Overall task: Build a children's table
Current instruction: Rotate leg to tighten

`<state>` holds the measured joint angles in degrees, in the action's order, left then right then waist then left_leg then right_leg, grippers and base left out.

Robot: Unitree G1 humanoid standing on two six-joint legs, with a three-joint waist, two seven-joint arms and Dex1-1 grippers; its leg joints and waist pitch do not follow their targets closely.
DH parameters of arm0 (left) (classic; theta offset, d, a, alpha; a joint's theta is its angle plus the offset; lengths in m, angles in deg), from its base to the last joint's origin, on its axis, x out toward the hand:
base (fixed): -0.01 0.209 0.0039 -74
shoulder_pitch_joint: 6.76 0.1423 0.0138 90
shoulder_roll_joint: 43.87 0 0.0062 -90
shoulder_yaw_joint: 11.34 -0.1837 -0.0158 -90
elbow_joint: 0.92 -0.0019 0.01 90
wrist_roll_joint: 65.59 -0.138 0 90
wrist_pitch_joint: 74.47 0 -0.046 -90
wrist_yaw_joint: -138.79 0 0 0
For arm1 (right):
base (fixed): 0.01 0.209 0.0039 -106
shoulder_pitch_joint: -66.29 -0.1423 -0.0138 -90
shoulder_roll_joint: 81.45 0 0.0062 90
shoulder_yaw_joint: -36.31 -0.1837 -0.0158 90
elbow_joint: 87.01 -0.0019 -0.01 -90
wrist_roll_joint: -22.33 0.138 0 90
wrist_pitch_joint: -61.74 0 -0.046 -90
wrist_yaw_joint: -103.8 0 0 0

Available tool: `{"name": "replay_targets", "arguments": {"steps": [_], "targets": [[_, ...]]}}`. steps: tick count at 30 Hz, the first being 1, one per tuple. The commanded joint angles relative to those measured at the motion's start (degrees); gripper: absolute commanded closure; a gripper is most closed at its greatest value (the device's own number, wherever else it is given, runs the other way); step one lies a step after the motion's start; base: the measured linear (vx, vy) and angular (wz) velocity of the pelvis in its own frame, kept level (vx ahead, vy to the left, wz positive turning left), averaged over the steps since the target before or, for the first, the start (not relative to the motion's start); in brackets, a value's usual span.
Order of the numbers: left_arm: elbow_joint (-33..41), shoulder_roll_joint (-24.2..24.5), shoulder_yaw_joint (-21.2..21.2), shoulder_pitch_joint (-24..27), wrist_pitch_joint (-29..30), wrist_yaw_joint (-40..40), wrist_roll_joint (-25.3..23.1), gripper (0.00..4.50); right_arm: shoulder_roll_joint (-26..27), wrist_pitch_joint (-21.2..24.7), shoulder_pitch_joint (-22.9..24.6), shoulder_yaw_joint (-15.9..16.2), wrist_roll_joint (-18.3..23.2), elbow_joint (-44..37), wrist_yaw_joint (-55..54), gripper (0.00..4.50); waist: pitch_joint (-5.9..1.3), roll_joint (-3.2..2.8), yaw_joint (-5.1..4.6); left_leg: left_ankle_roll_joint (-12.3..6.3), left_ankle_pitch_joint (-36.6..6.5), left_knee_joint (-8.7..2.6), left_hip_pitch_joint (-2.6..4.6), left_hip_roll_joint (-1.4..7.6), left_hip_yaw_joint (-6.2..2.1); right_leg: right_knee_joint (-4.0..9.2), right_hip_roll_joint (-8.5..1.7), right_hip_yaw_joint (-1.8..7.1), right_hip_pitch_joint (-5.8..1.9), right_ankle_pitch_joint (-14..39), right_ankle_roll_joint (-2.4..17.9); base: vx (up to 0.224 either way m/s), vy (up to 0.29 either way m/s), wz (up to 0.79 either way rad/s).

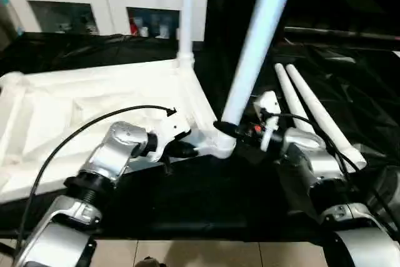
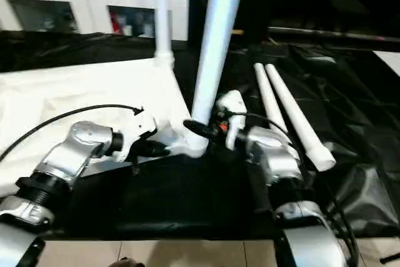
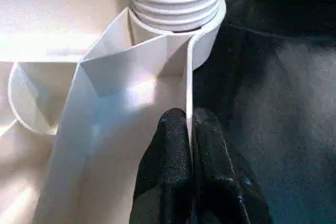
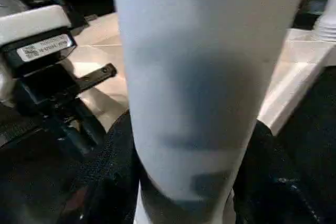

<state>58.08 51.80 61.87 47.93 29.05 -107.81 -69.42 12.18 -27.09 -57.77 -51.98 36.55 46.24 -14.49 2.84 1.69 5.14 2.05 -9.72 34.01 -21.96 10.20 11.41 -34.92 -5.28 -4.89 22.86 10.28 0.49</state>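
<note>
Step in hand looks like seating leg two. Left gripper (image 3: pixel 188 145) pinches the rim of the white ribbed plastic tabletop (image 1: pixel 75 110), lying upside down at centre-left. Right gripper (image 1: pixel 226 127) clasps the long white tapered tube leg (image 1: pixel 253 48) at the near corner socket (image 1: pixel 219 145). Next probably twisting it home; two spare legs (image 1: pixel 312 114) lie right.

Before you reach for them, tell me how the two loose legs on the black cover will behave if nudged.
The two loose legs are round tubes, so they will probably roll. Being tapered, they would likely curve rather than run straight. They look hollow and light.
</note>
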Motion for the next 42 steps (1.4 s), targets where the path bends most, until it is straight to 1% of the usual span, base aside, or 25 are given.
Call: {"name": "replay_targets", "arguments": {"steps": [1,4,6,7,11,14,15,16,17,18,19,20,21,23,26,28,29,30,31,34,35,36,38,39,42], "targets": [[5.7,0.5,-0.49,-0.03,-2.08,-6.52,4.92,4.5,-1.99,4.19,4.63,3.77,-3.43,3.45,1.82,2.62,-3.28,-0.29,0.06,0.19,-18.54,-5.06,1.5,4.03,-1.93,4.73,-4.5,3.3,-1.9,18.3,11.75,0.0,0.0,0.0],[7.2,1.4,-1.22,0.43,-1.19,-9.2,5.62,4.5,-2.28,4.4,5.34,4.46,-3.91,2.94,2.87,2.62,-3.33,-0.25,-0.03,0.42,-18.77,-5.13,1.56,4.02,-1.87,4.5,-4.42,3.33,-1.89,16.72,12.55,0.0,0.0,0.0],[8.92,3.12,-2.8,0.76,-0.14,-12.52,5.51,4.5,-2.71,3.88,6.14,5.72,-5.08,2.85,3.35,2.62,-3.24,-0.52,-0.01,1.12,-20.09,-5.22,1.7,4.05,-1.96,4.67,-4.47,3.33,-1.77,17.72,12.54,0.0,0.0,0.0],[8.65,3.25,-2.98,0.71,-0.71,-12.28,4.97,4.5,-2.79,3.2,6.2,6.0,-5.54,3.01,3.09,2.62,-3.24,-0.52,-0.01,1.12,-20.09,-5.22,1.7,4.05,-1.96,4.67,-4.47,3.33,-1.77,17.72,12.54,0.0,0.0,0.0],[4.58,2.31,-2.7,-0.49,-3.55,-7.92,2.06,4.5,-3.06,2.62,6.11,6.57,-6.82,2.91,2.06,2.62,-3.0,-0.43,-0.3,2.43,-23.96,-5.31,2.01,3.92,-2.2,5.36,-4.6,3.39,-1.44,22.99,11.22,0.0,0.0,0.0],[2.91,2.11,-3.07,-1.18,-4.38,-5.74,1.31,4.5,-3.92,1.53,6.08,8.32,-9.32,2.82,1.24,2.62,-2.47,-0.47,-0.31,3.2,-27.96,-5.36,2.53,3.89,-2.44,6.08,-4.64,3.33,-0.95,28.75,9.5,0.0,0.0,0.0],[3.09,2.05,-3.03,-1.22,-4.29,-5.66,1.47,4.5,-4.0,1.19,6.09,8.5,-9.65,2.84,1.08,2.62,-2.12,-0.41,-0.38,3.6,-30.9,-5.31,3.05,3.77,-2.66,6.73,-4.81,3.18,-0.58,33.97,8.12,0.0,0.0,0.0],[3.11,1.96,-2.95,-1.27,-4.28,-5.44,1.52,4.5,-4.06,0.91,6.1,8.63,-9.91,2.89,0.86,2.62,-1.82,-0.55,-0.49,3.99,-34.25,-5.0,3.9,3.67,-3.04,7.65,-5.02,2.76,-0.08,39.81,6.11,0.0,0.0,0.0],[3.12,1.91,-2.91,-1.3,-4.27,-5.3,1.55,4.5,-4.1,0.73,6.1,8.7,-10.07,2.92,0.73,2.62,-1.82,-0.53,-0.61,4.1,-35.24,-4.96,4.14,3.65,-3.22,7.95,-5.05,2.51,-0.05,41.67,5.22,0.0,0.0,0.0],[3.03,1.84,-2.86,-1.37,-4.33,-5.05,1.53,4.5,-4.18,0.49,6.12,8.91,-10.2,2.94,0.62,2.62,-2.07,-0.39,-0.78,4.04,-34.98,-5.21,3.85,3.67,-3.62,8.06,-5.19,2.24,-0.77,42.1,4.33,0.0,0.0,0.0],[2.95,1.78,-2.81,-1.44,-4.38,-4.8,1.51,4.5,-4.26,0.24,6.14,9.11,-10.33,2.96,0.52,2.62,-2.27,-0.63,-0.83,4.21,-34.62,-5.69,3.53,3.93,-3.82,7.93,-5.19,2.13,-1.24,39.89,4.54,0.0,0.0,0.0],[2.67,1.54,-2.68,-1.6,-4.45,-4.02,1.37,4.5,-4.37,-0.7,6.43,9.38,-10.71,2.77,-0.16,2.62,-2.34,-0.53,-0.9,4.29,-34.47,-5.92,3.42,4.06,-3.86,7.81,-5.06,2.13,-1.39,38.33,4.79,0.0,0.0,0.0],[2.42,1.37,-2.58,-1.7,-4.52,-3.46,1.23,4.5,-4.34,-1.13,6.75,9.41,-10.73,2.5,-0.61,2.62,-2.38,-0.66,-0.92,4.53,-34.82,-6.26,3.64,4.1,-3.69,7.68,-4.82,2.19,-1.29,34.33,6.01,0.0,0.0,0.0],[1.89,1.14,-2.41,-1.79,-4.94,-3.13,0.97,4.5,-3.96,-1.37,7.46,8.82,-9.87,1.68,-1.43,2.62,-2.22,-0.62,-0.84,4.57,-35.48,-6.34,3.77,4.04,-3.56,7.71,-4.78,2.42,-1.0,33.29,6.64,0.0,0.0,0.0],[1.43,0.96,-2.34,-1.59,-5.54,-2.93,0.78,4.5,-2.89,-1.78,8.41,6.9,-8.04,1.03,-3.57,2.62,-2.05,-0.58,-0.93,4.32,-36.81,-6.19,4.01,3.81,-3.65,8.1,-4.99,2.36,-0.85,36.52,5.89,0.0,0.0,0.0],[1.45,0.93,-2.39,-1.41,-5.57,-2.76,0.8,4.5,-2.14,-1.09,9.17,5.42,-6.58,0.69,-4.55,2.62,-1.89,-0.55,-1.0,4.09,-37.29,-6.04,4.16,3.78,-3.91,8.63,-5.26,2.08,-0.75,39.94,4.67,0.0,0.0,0.0],[1.45,0.93,-2.39,-1.41,-5.57,-2.76,0.8,4.5,-2.14,-1.09,9.17,5.42,-6.58,0.69,-4.55,2.62,-1.85,-0.58,-1.0,4.12,-37.6,-6.02,4.22,3.77,-3.95,8.76,-5.23,1.99,-0.69,40.63,4.36,0.0,0.0,0.0],[1.34,0.94,-2.4,-1.43,-5.63,-2.73,0.82,4.5,-2.13,-0.93,9.4,5.49,-6.53,0.68,-4.67,2.62,-1.83,-1.06,-0.98,4.33,-38.41,-5.95,4.38,3.74,-4.11,8.89,-5.25,1.81,-0.62,41.34,4.0,0.0,0.0,0.0],[1.26,0.95,-2.47,-1.47,-5.76,-2.9,0.83,4.5,-2.27,-0.84,9.55,5.87,-6.78,0.8,-4.53,2.62,-1.81,-0.88,-1.12,4.39,-39.04,-5.95,4.53,3.73,-4.12,9.09,-5.11,1.65,-0.52,41.51,3.75,0.0,0.0,0.0],[1.07,0.93,-2.75,-1.69,-6.13,-3.81,0.88,4.5,-2.77,0.06,9.43,7.32,-7.92,1.78,-4.35,2.62,-1.85,-1.31,-1.16,4.68,-39.66,-6.39,4.24,3.83,-4.31,8.83,-5.01,1.62,-0.92,39.39,4.07,0.0,0.0,0.0],[1.01,0.94,-2.84,-1.75,-6.25,-3.97,0.85,4.5,-2.83,-0.21,9.28,7.49,-8.14,2.13,-4.34,2.62,-1.88,-1.23,-1.19,4.7,-39.67,-6.48,4.2,3.84,-4.28,8.83,-4.99,1.65,-0.97,39.01,4.15,0.0,0.0,0.0],[1.65,1.25,-3.28,-1.62,-6.4,-5.89,1.42,4.5,-2.96,-0.36,8.64,7.97,-8.36,2.94,-3.33,2.62,-1.89,-1.41,-1.22,4.81,-39.74,-6.69,4.07,3.89,-4.28,8.71,-4.98,1.78,-1.03,37.63,4.62,0.0,0.0,0.0],[1.97,1.35,-3.45,-1.56,-6.35,-6.41,1.57,4.5,-3.03,-0.14,8.35,8.18,-8.35,3.05,-2.68,2.62,-1.87,-1.42,-1.26,4.93,-40.27,-6.76,4.08,3.9,-4.28,8.63,-4.96,1.82,-0.97,37.21,4.88,0.0,0.0,0.0],[2.19,1.4,-3.59,-1.53,-6.46,-6.7,1.64,4.5,-3.12,0.33,8.02,8.43,-8.24,3.02,-1.77,2.62,-1.89,-1.66,-1.22,5.04,-40.49,-6.75,4.18,3.9,-4.27,8.58,-4.96,1.9,-0.89,36.81,5.05,0.0,0.0,0.0],[3.41,1.65,-4.07,-1.22,-6.11,-8.26,2.22,4.5,-4.02,2.96,7.17,9.9,-7.91,2.56,3.3,2.62,-1.93,-1.51,-1.1,4.7,-39.53,-6.75,4.12,3.93,-4.01,8.37,-4.96,2.3,-0.89,35.06,6.07,0.0,0.0,0.0]]}}
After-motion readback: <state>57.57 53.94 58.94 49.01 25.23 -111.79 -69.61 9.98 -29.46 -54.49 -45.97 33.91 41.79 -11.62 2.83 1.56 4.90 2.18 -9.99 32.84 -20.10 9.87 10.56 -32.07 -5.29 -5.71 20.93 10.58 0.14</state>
